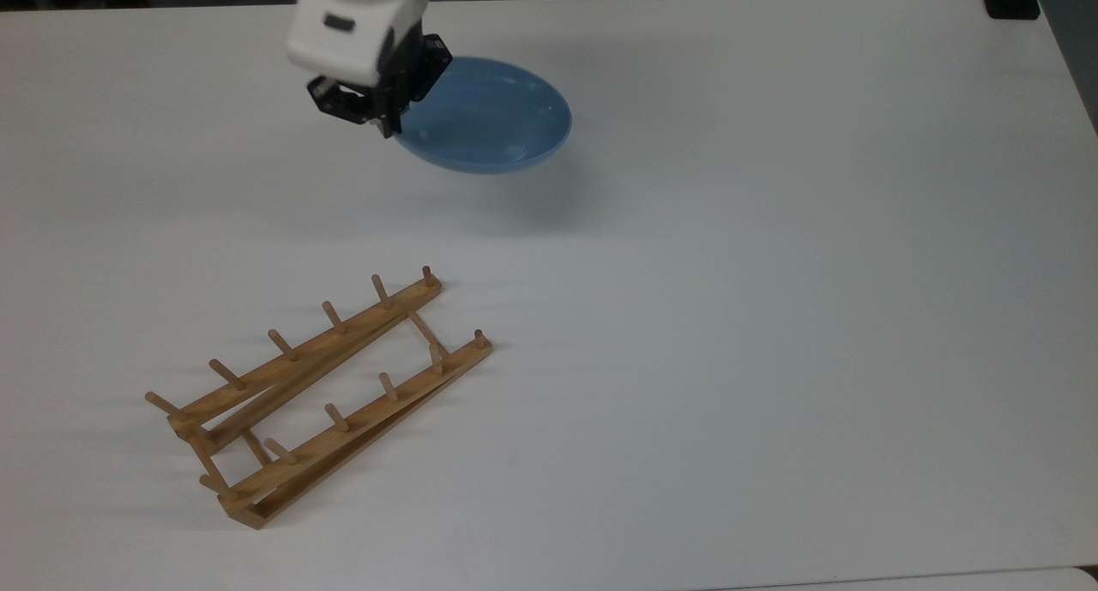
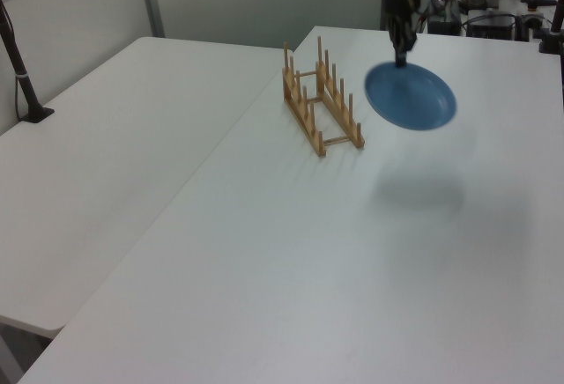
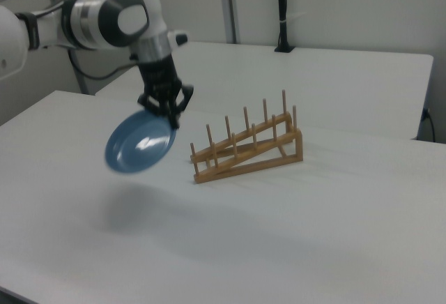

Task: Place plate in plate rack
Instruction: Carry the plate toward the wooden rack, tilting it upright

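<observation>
While the gripper (image 1: 383, 121) pinches the rim of the plate (image 1: 485, 115) between its closed fingers, the plate hangs in the air, clear of the table (image 1: 772, 274), with a soft shadow on the tabletop beneath it. In the right view the gripper (image 3: 169, 117) points downward and holds the plate (image 3: 139, 144) at its upper edge, so the dish slopes down and away to the right view's left, tilted with its glossy hollow side facing the camera. In the left view the gripper (image 2: 402, 58) sits at the top of the plate (image 2: 411, 96), which hangs below it.

The rack (image 1: 322, 394) stands on the table, well apart from the plate in the top view. In the left view the plate hangs just to the right of the rack (image 2: 321, 106), without touching its pegs.
</observation>
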You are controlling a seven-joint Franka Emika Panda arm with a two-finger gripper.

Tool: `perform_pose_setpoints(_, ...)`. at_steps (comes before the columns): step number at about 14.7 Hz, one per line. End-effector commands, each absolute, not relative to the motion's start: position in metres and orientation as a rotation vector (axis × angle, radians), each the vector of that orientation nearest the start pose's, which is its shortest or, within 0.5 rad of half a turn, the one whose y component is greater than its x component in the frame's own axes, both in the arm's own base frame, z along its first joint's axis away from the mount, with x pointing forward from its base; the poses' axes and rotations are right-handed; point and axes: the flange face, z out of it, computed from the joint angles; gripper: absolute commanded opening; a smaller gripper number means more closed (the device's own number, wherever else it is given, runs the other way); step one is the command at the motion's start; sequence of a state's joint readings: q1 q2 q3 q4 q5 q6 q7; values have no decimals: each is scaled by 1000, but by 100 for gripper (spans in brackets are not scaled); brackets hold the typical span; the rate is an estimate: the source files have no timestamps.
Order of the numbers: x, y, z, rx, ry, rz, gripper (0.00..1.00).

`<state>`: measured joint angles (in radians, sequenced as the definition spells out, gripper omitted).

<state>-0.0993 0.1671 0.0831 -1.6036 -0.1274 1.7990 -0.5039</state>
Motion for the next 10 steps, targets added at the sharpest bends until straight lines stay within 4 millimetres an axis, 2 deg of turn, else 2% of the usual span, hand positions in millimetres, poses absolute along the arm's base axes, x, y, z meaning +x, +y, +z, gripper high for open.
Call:
perform_pose_setpoints(1,626,-31,575,-3228,-476,-359,0)
perform_pose_setpoints(6,636,-73,617,-3237,-171,-828,0)
perform_pose_setpoints(10,640,-95,628,-3361,51,-1065,0)
